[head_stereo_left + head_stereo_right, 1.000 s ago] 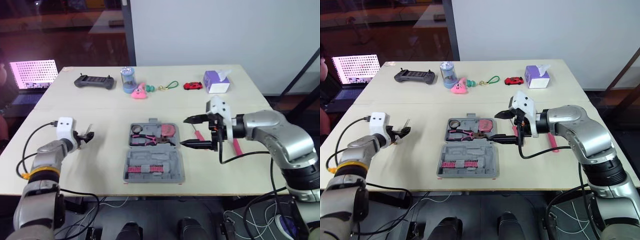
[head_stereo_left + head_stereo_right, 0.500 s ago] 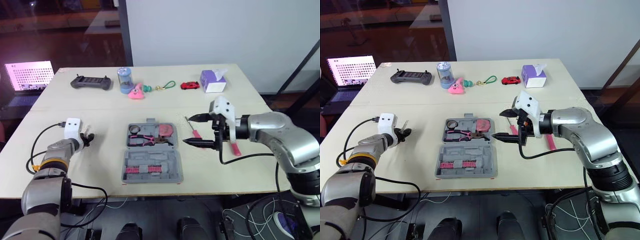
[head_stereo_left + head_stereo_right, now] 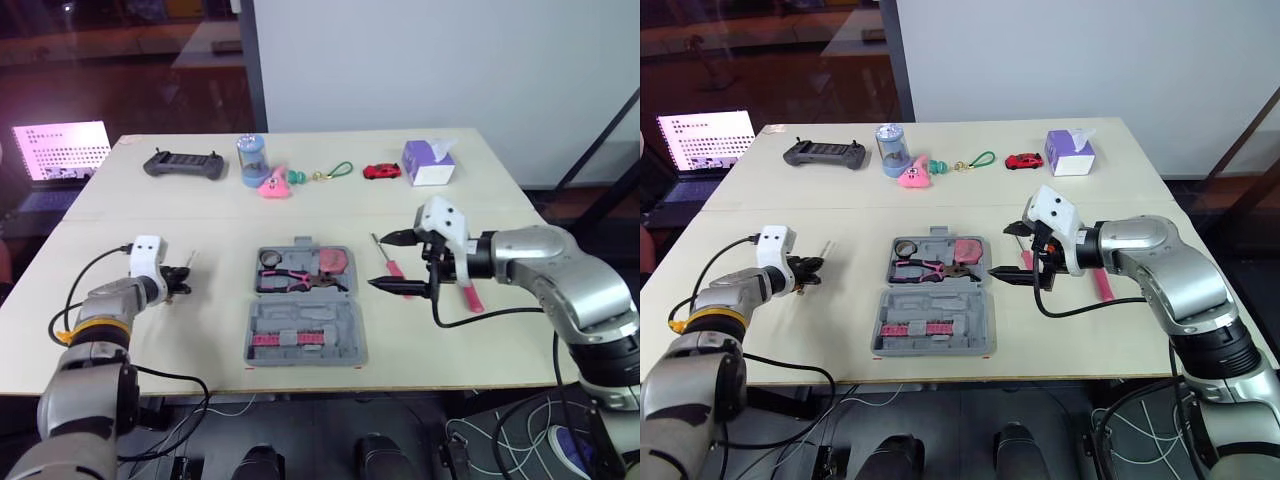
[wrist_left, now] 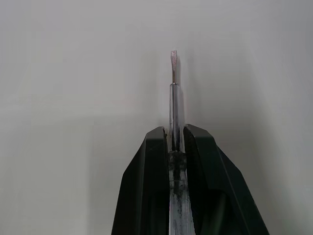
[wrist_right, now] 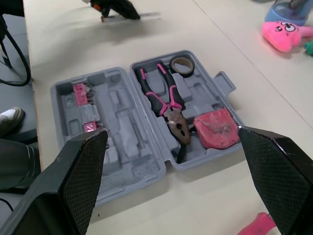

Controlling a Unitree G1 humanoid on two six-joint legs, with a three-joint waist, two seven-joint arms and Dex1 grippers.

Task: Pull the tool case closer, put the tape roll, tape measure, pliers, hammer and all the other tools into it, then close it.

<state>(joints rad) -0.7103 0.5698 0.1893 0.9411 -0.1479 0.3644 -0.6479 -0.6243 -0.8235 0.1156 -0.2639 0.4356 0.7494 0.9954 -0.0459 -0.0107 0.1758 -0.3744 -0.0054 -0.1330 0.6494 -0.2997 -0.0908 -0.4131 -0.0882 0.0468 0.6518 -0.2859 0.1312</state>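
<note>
Tool case flanked by both hands; left one loaded, right one empty.

The tool case (image 3: 330, 318) is laid open flat on the tabletop (image 3: 210, 215) between the hands, its lid half close to the near edge. A bare strip is left between it and the left hand (image 3: 178, 280), which is clamped on a thin screwdriver (image 4: 173, 93). The right hand (image 3: 382, 261) is spread wide with nothing held, just beside the case's right edge, and a red screwdriver (image 3: 394, 267) is seen below it. A pink handle (image 3: 470, 296) is partly hidden behind that arm. The tape roll (image 3: 268, 259), pliers (image 3: 295, 278) and tape measure (image 3: 338, 262) are already seated in the case. Versus 1.0 s ago, the right hand's lower fingertip has been drawn just clear of the case edge.
</note>
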